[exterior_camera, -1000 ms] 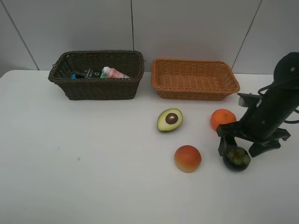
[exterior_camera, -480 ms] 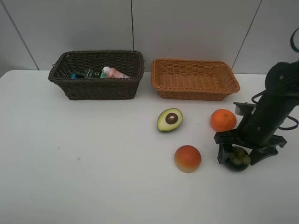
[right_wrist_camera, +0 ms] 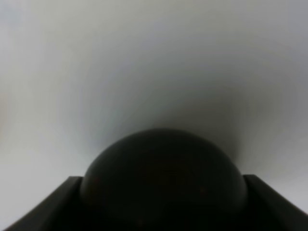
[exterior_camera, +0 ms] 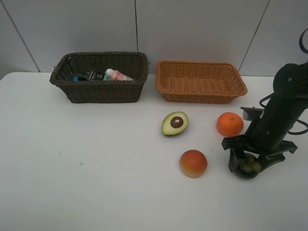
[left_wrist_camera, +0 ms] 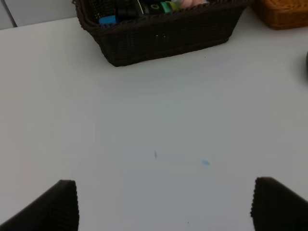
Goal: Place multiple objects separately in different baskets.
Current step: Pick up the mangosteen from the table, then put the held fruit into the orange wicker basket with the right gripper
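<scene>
Compared with a second ago, the right tool (exterior_camera: pixel 249 162) has dropped lower over the mangosteen (exterior_camera: pixel 250 167) and its fingers have pulled in. They were spread wide around the fruit before, and now they're clamped on it, one on each side. The right wrist view backs that up: the dark round fruit fills the gap, with both fingers pressed against its flanks. It's sitting on the desk (exterior_camera: pixel 96 168) at the front right and doesn't look lifted yet.

Nothing else has budged. The orange (exterior_camera: pixel 229 123) is just behind and to the left of the right tool, close to the arm but not touching it. The peach (exterior_camera: pixel 193 163) sits left of the mangosteen with a clear gap between them, and the avocado half (exterior_camera: pixel 175 123) lies cut side up behind the peach, pit showing.

Both baskets stand side by side at the back near the wall. The dark brown basket (exterior_camera: pixel 101 91) on the left holds a dark green bottle (exterior_camera: pixel 89 75) and a pink bottle (exterior_camera: pixel 120 76), both lying down, plus a blue eraser (left_wrist_camera: pixel 107 19) that shows best in the left wrist view. The orange-tan basket (exterior_camera: pixel 202 96) on the right shows only its own weave.

The left tool (left_wrist_camera: pixel 168 204) never turns up in the high view. Its wrist camera shows the two fingertips standing wide apart over bare desk — nothing between them — with the dark basket well ahead.
</scene>
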Available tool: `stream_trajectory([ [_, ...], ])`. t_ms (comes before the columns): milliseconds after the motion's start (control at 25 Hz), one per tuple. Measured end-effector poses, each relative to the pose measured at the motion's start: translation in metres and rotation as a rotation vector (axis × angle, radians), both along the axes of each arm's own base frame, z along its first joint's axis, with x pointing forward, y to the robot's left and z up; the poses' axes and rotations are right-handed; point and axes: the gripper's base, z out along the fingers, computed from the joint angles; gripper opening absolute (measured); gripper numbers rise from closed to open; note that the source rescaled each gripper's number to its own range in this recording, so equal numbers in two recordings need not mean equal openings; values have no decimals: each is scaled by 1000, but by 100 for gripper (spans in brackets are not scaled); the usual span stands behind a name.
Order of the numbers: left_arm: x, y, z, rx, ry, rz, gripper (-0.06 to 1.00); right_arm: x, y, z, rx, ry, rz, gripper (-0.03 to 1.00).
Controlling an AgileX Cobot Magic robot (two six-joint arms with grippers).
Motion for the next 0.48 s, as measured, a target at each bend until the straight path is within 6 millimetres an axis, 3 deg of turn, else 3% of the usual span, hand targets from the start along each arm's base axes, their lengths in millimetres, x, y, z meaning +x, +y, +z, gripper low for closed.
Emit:
stream_trajectory([
  [120, 0, 0, 0, 0, 0, 0, 88, 9, 1, 17, -5, 0, 19, 21],
  [240, 0, 0, 0, 1, 0, 1, 88, 32, 4, 50, -6, -95, 42, 21],
  [360, 0, 0, 0, 1, 0, 1, 88, 64, 7, 83, -13, -224, 64, 21],
  [480, 0, 0, 0, 1, 0, 1, 88, 99, 12, 102, -23, -322, 81, 21],
])
